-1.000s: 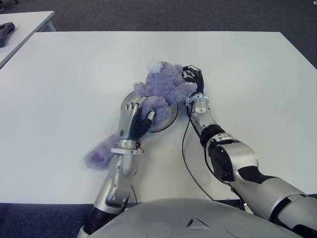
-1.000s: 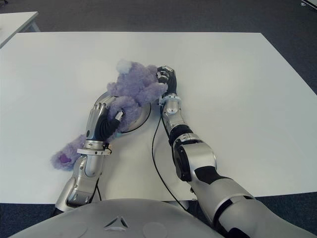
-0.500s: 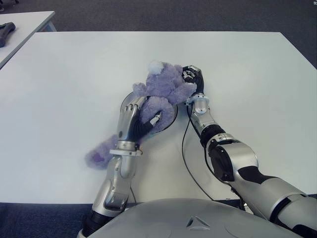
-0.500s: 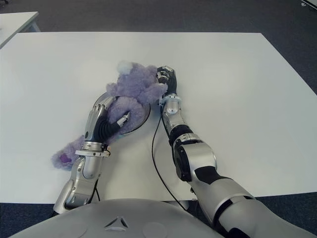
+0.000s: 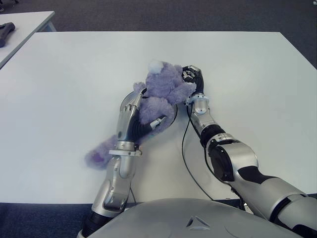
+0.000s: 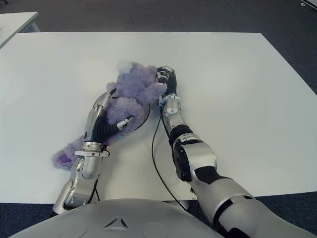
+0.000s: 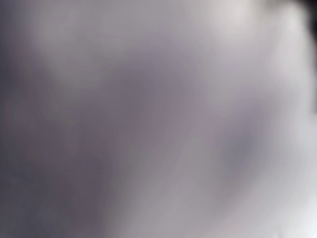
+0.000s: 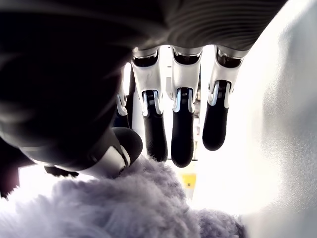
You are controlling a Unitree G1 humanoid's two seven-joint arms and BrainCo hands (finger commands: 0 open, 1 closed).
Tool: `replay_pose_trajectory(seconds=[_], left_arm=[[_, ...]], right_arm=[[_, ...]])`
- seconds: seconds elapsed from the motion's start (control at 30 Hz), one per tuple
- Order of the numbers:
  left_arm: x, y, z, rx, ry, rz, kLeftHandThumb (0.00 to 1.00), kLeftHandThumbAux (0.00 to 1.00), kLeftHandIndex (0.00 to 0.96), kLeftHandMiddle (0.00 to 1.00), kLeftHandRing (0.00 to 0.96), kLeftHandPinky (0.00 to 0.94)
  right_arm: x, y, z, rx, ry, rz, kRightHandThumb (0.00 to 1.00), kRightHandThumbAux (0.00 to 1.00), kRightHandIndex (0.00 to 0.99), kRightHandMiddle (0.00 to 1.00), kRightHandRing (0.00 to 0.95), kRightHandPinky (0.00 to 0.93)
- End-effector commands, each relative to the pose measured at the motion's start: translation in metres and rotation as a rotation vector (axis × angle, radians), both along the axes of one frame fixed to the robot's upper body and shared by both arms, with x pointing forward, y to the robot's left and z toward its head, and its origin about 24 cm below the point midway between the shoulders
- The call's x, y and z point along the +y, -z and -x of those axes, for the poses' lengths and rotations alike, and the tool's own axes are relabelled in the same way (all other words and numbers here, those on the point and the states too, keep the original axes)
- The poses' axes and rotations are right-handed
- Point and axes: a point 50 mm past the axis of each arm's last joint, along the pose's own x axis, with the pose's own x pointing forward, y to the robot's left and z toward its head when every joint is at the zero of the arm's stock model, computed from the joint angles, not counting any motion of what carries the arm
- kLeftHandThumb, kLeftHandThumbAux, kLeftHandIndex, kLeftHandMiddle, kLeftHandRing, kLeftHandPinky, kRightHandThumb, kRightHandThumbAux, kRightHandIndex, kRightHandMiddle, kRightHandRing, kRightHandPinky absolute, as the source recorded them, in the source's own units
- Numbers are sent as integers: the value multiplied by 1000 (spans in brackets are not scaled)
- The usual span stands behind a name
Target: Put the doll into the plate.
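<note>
A fluffy purple doll (image 5: 166,84) lies across a round grey plate (image 5: 174,113) in the middle of the white table (image 5: 257,89). Its long lower end (image 5: 99,156) trails off the plate and under my left wrist. My left hand (image 5: 133,119) sits against the doll's near side, fingers stretched along the fur and thumb sticking out. The left wrist view is filled with blurred purple-grey fur. My right hand (image 5: 193,77) is at the doll's right side, curled on one of its arms; in the right wrist view the fingers (image 8: 181,124) hang over the fur (image 8: 124,208) and the thumb presses it.
A black cable (image 5: 184,148) runs from my right forearm down to the table's near edge. A second white table (image 5: 25,25) stands at the far left with a dark object (image 5: 6,30) on it. Bare tabletop lies on all sides of the plate.
My left hand's fingers have uncurled from the doll's body and now lie straight along it, thumb swung outward. The right hand and the doll's upper part have stayed put.
</note>
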Motion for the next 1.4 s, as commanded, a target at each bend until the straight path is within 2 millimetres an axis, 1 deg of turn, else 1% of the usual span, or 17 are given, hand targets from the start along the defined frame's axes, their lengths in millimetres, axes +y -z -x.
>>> replay_pose_trajectory(seconds=[0.03,0.1,0.13,0.23,0.53,0.67,0.87,1.1,1.13,1.23,1.37,1.4], left_arm=[[6,28,10,187,19,-38,45,428,8,153,171,82],[6,29,9,189,20,-41,33,428,0,133,128,10],[7,29,9,192,21,-42,31,428,0,130,123,2],[7,29,10,200,22,-44,30,422,0,121,94,0],[8,30,9,215,22,-46,35,409,0,112,65,0],[9,30,9,218,28,-56,27,403,0,89,34,0],[12,28,8,218,39,-68,20,399,0,70,14,0],[18,23,5,212,34,-73,24,401,0,65,5,0],[19,22,5,211,30,-73,25,401,0,65,4,0],[35,17,-3,201,-6,-70,25,387,0,60,1,0],[46,10,-7,186,-28,-56,15,375,0,57,1,0],[51,6,-8,176,-38,-43,14,375,0,57,1,0]], right_arm=[[-14,98,67,401,32,52,691,736,416,380,371,343],[-14,98,67,401,30,52,689,736,415,378,368,348],[-14,98,66,401,29,50,689,736,415,378,368,349],[-14,98,66,401,28,45,690,736,415,376,371,360],[-14,98,66,405,30,41,692,735,415,373,368,363],[-13,98,66,407,34,39,693,735,415,377,374,375],[-13,98,66,410,33,37,691,735,415,374,371,359],[-13,98,67,408,31,40,690,735,416,378,374,370],[-13,98,67,408,31,40,690,735,416,379,374,370],[-12,98,67,404,32,43,691,735,417,383,377,362],[-12,98,67,402,31,45,691,735,417,382,376,362],[-12,98,67,401,30,45,691,735,417,382,376,362]])
